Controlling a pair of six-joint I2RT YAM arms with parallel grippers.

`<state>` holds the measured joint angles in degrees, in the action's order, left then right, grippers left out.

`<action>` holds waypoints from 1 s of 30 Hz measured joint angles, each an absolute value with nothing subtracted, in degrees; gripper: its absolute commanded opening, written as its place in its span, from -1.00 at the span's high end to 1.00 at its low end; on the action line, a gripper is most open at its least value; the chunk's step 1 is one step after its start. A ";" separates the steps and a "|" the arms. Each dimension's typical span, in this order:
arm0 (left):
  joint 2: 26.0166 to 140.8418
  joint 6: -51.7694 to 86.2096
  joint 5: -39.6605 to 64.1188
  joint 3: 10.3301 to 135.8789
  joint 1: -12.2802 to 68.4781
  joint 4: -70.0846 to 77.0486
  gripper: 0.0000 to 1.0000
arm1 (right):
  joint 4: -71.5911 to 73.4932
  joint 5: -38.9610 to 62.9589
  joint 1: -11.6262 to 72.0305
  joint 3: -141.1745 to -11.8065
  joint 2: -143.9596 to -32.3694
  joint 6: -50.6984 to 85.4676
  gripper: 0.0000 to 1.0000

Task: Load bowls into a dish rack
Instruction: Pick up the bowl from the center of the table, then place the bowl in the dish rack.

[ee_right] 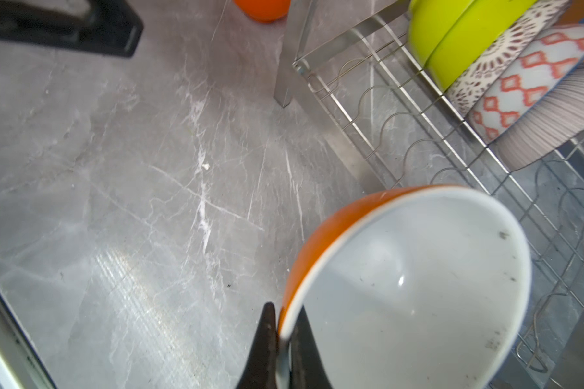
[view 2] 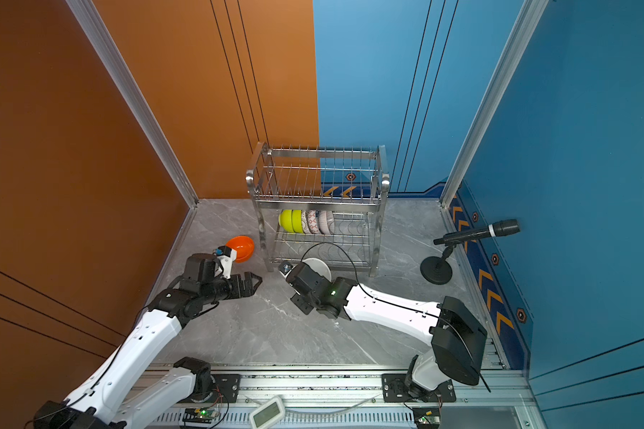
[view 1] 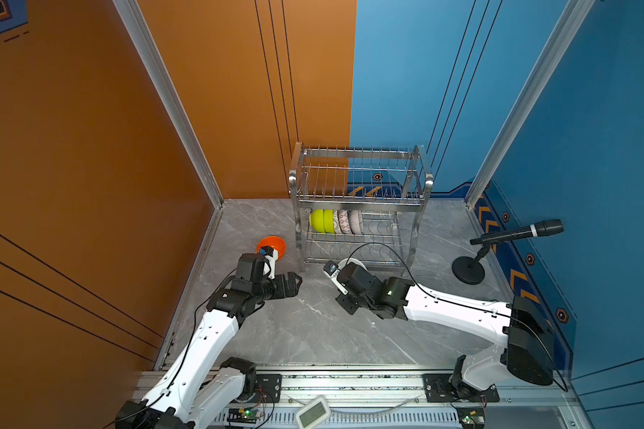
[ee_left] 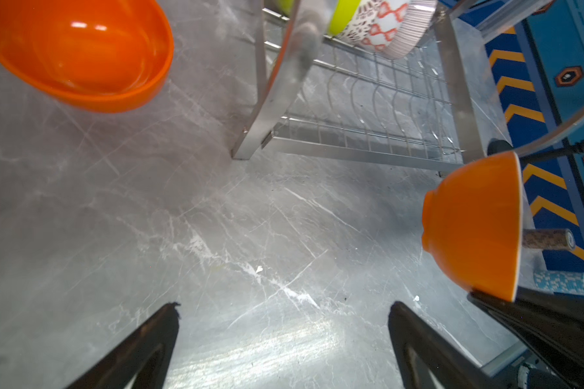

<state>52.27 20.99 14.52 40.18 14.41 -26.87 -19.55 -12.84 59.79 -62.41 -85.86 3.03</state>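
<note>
My right gripper (ee_right: pixel 285 313) was clenched on the rim of the white-lined orange bowl (ee_right: pixel 412 286), holding it tipped on edge just in front of the dish rack (view 1: pixel 361 202) at the far edge of the tabletop (view 1: pixel 313 327). My left gripper (ee_left: pixel 284 306) hung released near the plain orange bowl (view 1: pixel 272 247) by the left edge. In the rack's lower tier, five bowls (view 1: pixel 335 221) stood on edge in a row.

The left arm (view 1: pixel 216 330) reaches forward from the base rail with its wrist turned inward. The left gripper (ee_left: pixel 284 306) is empty, jaws spread wide. The right arm (view 1: pixel 454 310) stretches inward and low, and the right gripper (ee_right: pixel 285 313) is pinched tight on the rim of a white-lined orange bowl (ee_right: pixel 412 286).
</note>
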 measured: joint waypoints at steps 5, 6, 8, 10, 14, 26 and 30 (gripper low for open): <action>49.74 17.65 15.68 39.07 16.99 -23.86 -0.95 | -10.81 -16.80 57.91 -56.55 -82.06 4.38 1.00; 49.19 16.93 15.88 38.70 17.39 -23.31 -0.96 | -8.73 -17.54 57.45 -55.29 -81.45 4.58 1.00; 48.12 15.79 16.16 37.93 18.00 -22.63 -0.96 | -4.95 -18.76 56.55 -53.10 -80.73 5.30 1.00; 46.85 14.79 16.60 36.77 18.41 -21.34 -0.95 | -1.26 -20.29 55.72 -51.40 -80.68 6.02 1.00; 44.49 13.85 17.41 34.09 18.55 -18.63 -0.96 | 4.45 -23.55 54.46 -49.69 -81.01 7.16 1.00; 37.30 12.19 19.70 28.16 18.79 -9.56 -0.95 | 21.43 -31.24 49.82 -49.30 -91.46 12.23 1.00; 36.36 12.19 19.94 26.98 18.79 -7.97 -0.95 | 26.30 -33.52 48.58 -49.30 -95.02 15.03 1.00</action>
<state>36.36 12.19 19.94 26.98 18.79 -7.97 26.30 -33.52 48.58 -49.30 -95.02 15.03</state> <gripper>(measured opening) 0.978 0.065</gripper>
